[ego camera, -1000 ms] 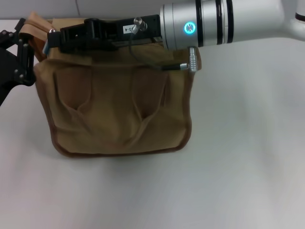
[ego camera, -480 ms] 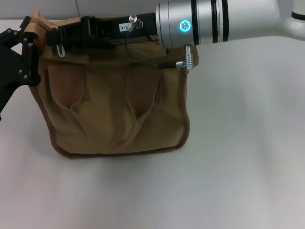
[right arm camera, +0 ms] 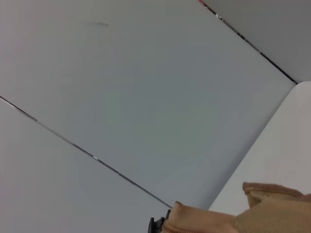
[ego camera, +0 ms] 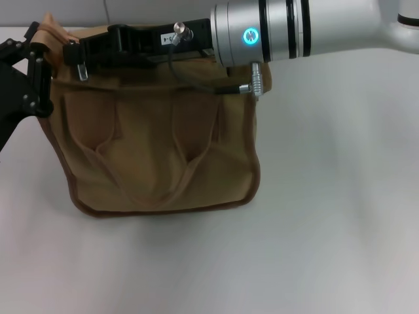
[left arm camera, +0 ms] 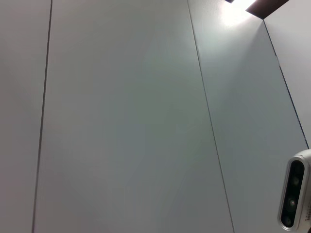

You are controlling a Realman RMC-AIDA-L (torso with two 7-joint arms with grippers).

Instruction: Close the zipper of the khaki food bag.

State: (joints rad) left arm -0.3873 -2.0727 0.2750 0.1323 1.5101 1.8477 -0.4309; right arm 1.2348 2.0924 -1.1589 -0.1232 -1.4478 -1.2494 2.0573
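Note:
The khaki food bag [ego camera: 160, 150] stands on the white table, its front handles hanging flat; a bit of its fabric also shows in the right wrist view [right arm camera: 272, 211]. My right arm reaches across the bag's top from the right. Its right gripper [ego camera: 75, 55] is at the bag's left end, still partly open and closing at the zipper, with the silver pull tab [ego camera: 82, 69] hanging at its tip. The zipper line itself is hidden under the arm. My left gripper [ego camera: 36, 55] is at the bag's left end, shut on the tan end fabric [ego camera: 51, 29].
White table [ego camera: 327, 216] stretches to the right and in front of the bag. A cable and connector [ego camera: 252, 85] hang from the right wrist over the bag's top right corner. The left wrist view shows only wall panels and a camera housing [left arm camera: 294, 194].
The right gripper has moved a little to the left along the bag's top, and the silver pull tab has come into sight at its tip. The bag's left end has shifted slightly.

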